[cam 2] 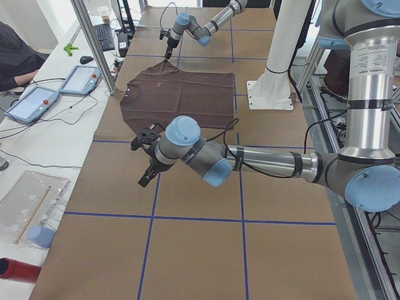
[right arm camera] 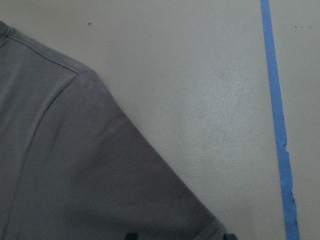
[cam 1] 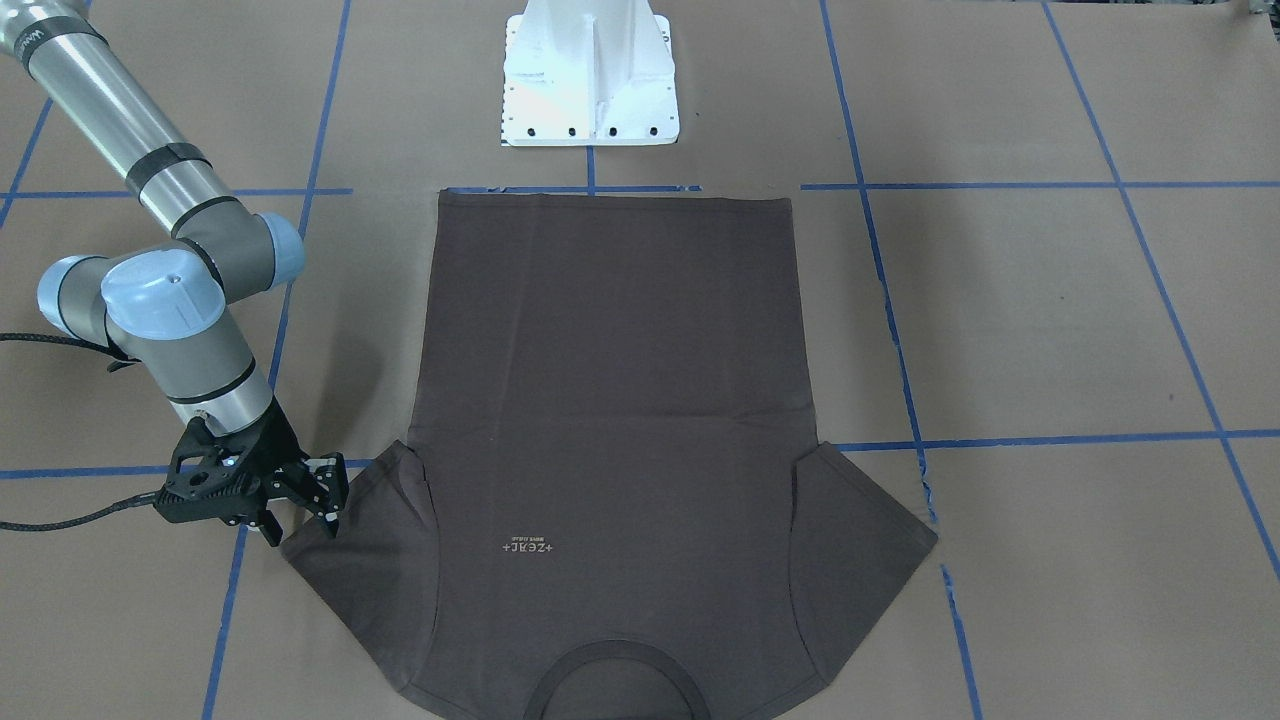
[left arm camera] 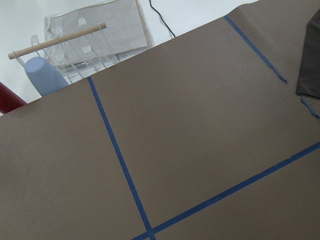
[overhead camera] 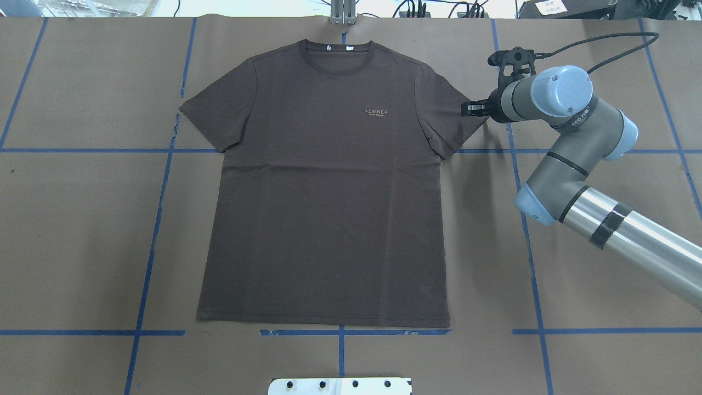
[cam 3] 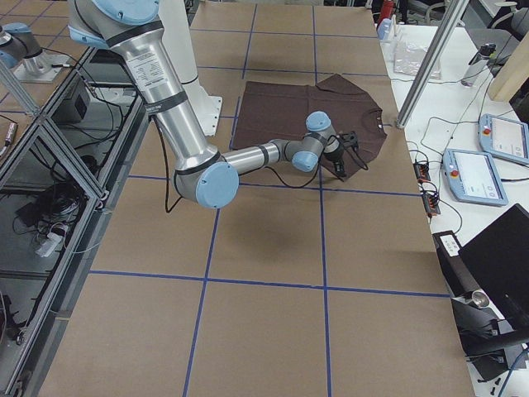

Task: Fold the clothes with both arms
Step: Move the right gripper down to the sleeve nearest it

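My right gripper (cam 1: 300, 518) sits at the cuff corner of the T-shirt (cam 1: 610, 400) sleeve (cam 1: 360, 530), black fingers spread, gripping nothing; can't tell if they touch the cloth. The wrist view shows only slivers of the fingertips at its bottom edge, over soft matte knit with a stitched seam. My left gripper (cam 2: 145, 177) hangs over bare brown paper (cam 1: 1050, 320), well apart from the shirt. It shows only from the side, so I can't tell if it's spread or closed. The shirt lies flat, front up, dark grey-brown, on the blue tape (cam 1: 1010, 186) grid. Its ribbed round collar (overhead camera: 335, 57) is far from the white base (cam 1: 590, 80), hem near it. The front view crops the collar. The pale chest lettering (overhead camera: 375, 111) is too small to read.
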Controlling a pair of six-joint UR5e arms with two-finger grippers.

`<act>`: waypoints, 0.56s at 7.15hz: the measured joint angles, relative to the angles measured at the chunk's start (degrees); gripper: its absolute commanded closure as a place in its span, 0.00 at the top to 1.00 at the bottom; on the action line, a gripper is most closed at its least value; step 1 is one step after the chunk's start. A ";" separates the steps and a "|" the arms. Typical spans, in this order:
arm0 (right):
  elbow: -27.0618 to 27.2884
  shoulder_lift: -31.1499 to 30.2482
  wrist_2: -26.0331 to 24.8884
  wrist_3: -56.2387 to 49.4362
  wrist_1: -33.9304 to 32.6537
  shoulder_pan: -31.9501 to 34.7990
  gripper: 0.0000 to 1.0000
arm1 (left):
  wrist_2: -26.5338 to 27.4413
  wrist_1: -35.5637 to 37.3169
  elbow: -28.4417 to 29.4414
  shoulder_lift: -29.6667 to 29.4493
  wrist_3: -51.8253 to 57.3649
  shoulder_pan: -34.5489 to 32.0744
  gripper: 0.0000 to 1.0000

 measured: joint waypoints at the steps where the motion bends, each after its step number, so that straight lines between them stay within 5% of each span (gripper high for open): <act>1: -0.50 0.05 -0.36 -0.24 0.00 -0.02 0.64 | 0.00 0.02 -0.01 0.00 0.06 0.00 1.00; 4: -1.85 0.21 -0.76 -0.52 0.06 -0.07 0.63 | 0.00 0.04 0.05 0.00 0.15 0.00 1.00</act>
